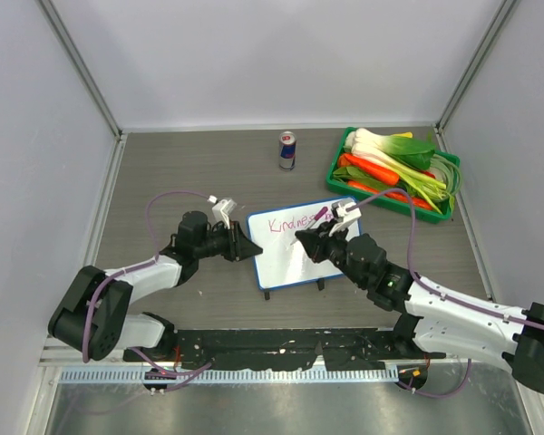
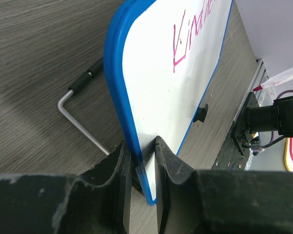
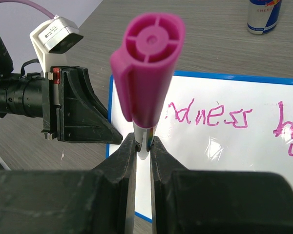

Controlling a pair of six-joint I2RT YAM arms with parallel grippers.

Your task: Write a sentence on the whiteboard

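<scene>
So, blue-rimmed white whiteboard (image 1: 286, 263) sits mid-frame on grey desk (image 1: 163, 172); left claw (image 2: 144, 146) clamps its left edge, right claw (image 3: 143, 144) grips magenta marker (image 3: 149, 73). Likely its pink scrawled sentence (image 3: 210, 117) is unfinished: press lightly, small strokes, brace board firm.

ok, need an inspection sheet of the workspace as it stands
Surface: grey wood-grain table; nothing seen amiss.
Job's things: blue-rimmed whiteboard; the pink sentence reads "Kindness" plus the start of another word.
Clutter: drink can; green tray of vegetables; both beyond the board.
Grippers: left gripper shut on the whiteboard's left edge; right gripper shut on a pink marker.
Cables: purple cables loop off both wrists, clear of the board.
Surroundings: white panel walls on three sides.
</scene>
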